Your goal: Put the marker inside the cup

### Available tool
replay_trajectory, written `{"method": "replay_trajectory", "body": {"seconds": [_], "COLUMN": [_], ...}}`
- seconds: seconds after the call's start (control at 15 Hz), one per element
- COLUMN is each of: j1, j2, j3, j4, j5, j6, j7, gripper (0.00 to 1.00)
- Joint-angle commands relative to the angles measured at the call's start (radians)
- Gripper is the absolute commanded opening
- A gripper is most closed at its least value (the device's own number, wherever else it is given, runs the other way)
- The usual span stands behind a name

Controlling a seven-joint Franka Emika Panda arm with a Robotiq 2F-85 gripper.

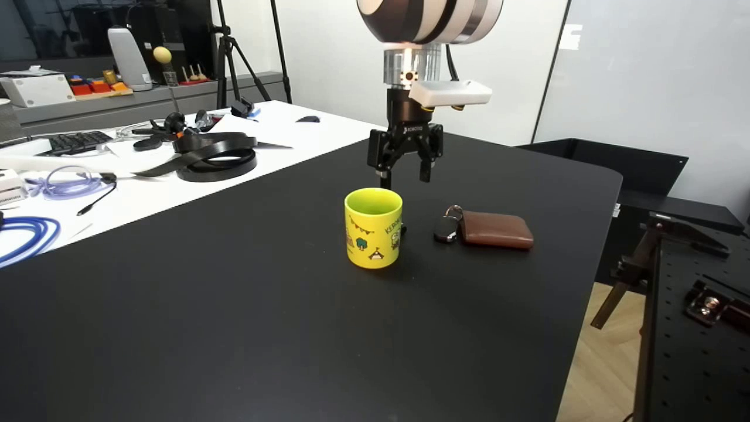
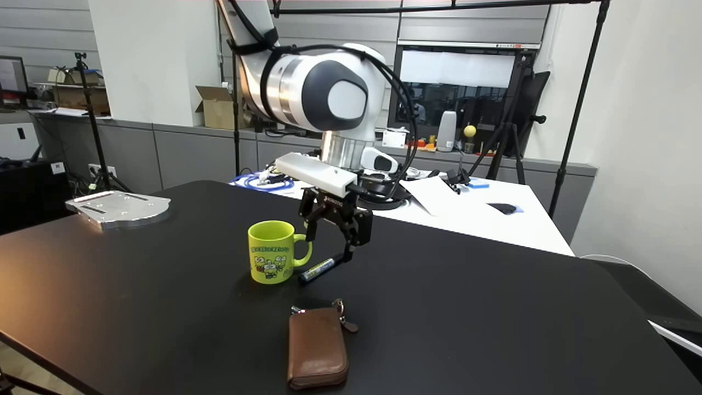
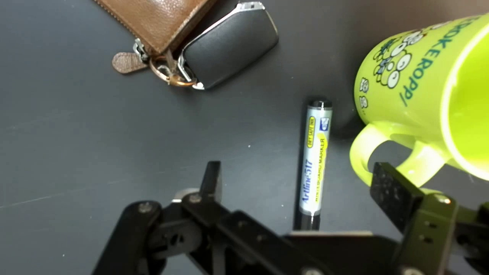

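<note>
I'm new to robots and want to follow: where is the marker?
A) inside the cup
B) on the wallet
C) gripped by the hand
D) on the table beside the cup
D: the wrist view shows the marker on the table beside the cup, the hand open.

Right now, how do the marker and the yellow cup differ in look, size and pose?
The cup is yellow with cartoon prints; the marker has a pale label and black ends. The cup is wide and open-topped; the marker is slim. The cup stands upright; the marker lies on its side. Both rest on the black table and carry printed lettering.
</note>
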Motion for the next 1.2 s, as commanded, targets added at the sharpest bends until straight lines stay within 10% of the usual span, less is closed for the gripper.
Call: {"method": "replay_trajectory", "body": {"seconds": [0.0,1.0,1.07,1.13], "j1": [-0.023,-0.025,-0.021,-0.019], "j2": [0.040,0.174,0.179,0.182], "j3": [0.020,0.007,0.004,0.005], "j4": [0.041,0.162,0.169,0.175], "j5": [0.032,0.031,0.025,0.020], "j6": [0.015,-0.039,-0.049,-0.061], "j7": [0.024,0.063,0.067,0.066], "gripper": [1.00,1.00,0.97,0.74]}}
